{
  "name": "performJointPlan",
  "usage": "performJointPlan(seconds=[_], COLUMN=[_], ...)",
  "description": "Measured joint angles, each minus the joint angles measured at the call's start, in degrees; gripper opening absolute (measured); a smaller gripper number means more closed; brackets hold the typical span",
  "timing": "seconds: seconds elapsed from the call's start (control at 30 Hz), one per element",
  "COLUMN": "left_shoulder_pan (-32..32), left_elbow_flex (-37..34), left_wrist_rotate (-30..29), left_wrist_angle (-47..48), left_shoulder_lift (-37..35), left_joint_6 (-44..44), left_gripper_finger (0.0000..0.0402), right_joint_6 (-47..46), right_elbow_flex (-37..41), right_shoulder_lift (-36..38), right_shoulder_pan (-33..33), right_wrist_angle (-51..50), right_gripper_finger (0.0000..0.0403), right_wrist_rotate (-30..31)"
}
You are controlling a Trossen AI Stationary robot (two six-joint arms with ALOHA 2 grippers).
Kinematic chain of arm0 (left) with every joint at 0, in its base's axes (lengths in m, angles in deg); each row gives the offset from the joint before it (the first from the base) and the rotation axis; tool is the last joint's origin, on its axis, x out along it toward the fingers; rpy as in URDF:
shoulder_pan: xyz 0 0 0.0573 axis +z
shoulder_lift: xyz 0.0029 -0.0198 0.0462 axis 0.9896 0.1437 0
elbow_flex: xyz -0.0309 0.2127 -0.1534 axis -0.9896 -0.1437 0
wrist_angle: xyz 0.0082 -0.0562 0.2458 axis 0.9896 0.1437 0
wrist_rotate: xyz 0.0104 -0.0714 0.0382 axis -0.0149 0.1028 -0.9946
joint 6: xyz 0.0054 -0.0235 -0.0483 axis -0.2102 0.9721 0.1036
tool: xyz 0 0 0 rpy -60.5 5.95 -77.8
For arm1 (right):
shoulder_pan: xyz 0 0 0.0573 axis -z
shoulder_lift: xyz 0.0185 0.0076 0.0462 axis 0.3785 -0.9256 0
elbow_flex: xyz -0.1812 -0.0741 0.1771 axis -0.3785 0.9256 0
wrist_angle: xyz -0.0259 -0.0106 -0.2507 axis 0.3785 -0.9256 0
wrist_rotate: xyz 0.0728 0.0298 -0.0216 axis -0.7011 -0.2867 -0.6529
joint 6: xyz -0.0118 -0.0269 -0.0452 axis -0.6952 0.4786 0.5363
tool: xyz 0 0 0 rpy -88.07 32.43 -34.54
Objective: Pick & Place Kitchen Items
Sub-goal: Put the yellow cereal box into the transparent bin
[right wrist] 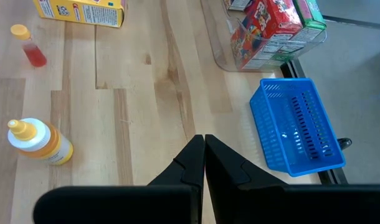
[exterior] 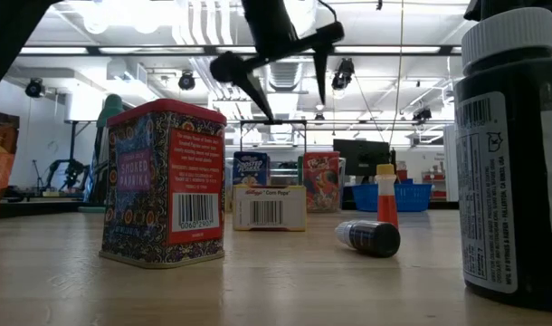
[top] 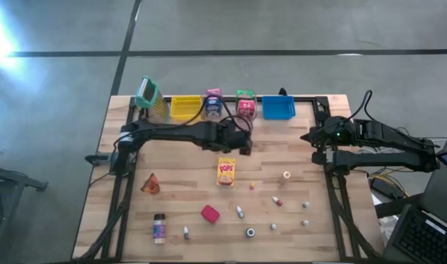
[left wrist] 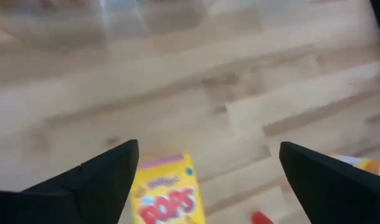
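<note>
Near the table's (top: 297,242) front edge lie small bottles, a purple-labelled jar (top: 159,228) and a red block (top: 210,213), the yellow Pops box (top: 226,171) lies mid-table, beyond it the left gripper (top: 244,147) hovers with fingers apart and empty, and the right gripper (top: 308,137) waits pressed together by the right edge.

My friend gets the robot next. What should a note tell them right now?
Left end effector: open, empty, above the table between the bins and the yellow Corn Pops cereal box.
Right end effector: shut, empty, waiting at the right edge near the blue plastic basket.
Done: small cereal boxes sit in the clear bin at the back.
Left: yellow cereal box, red paprika tin, orange wedge, purple-labelled jar and tiny bottles lie on the wooden table.
</note>
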Motion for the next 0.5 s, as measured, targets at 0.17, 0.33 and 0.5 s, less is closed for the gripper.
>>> performJointPlan(seconds=[0.17,0.33,0.5], left_shoulder_pan=[0.00,0.13,0.13], left_elbow_flex=[-3.14,-4.87,-6.54], left_wrist_rotate=[5.10,7.07,6.61], left_wrist_angle=[-5.40,-4.84,-2.98], left_shoulder_lift=[-0.18,-0.37,-0.41], left_joint_6=[-0.94,-1.94,-1.46], left_gripper_finger=[0.0398,0.0399,0.0400], right_joint_6=[0.00,0.00,0.00], right_elbow_flex=[0.00,0.00,0.00], right_shoulder_lift=[0.00,0.00,0.02], right_shoulder_pan=[-0.01,0.00,0.00], right_wrist_angle=[0.00,0.02,0.01], right_gripper_finger=[0.0008,0.0008,0.0008], right_wrist_rotate=[0.02,0.02,0.00])
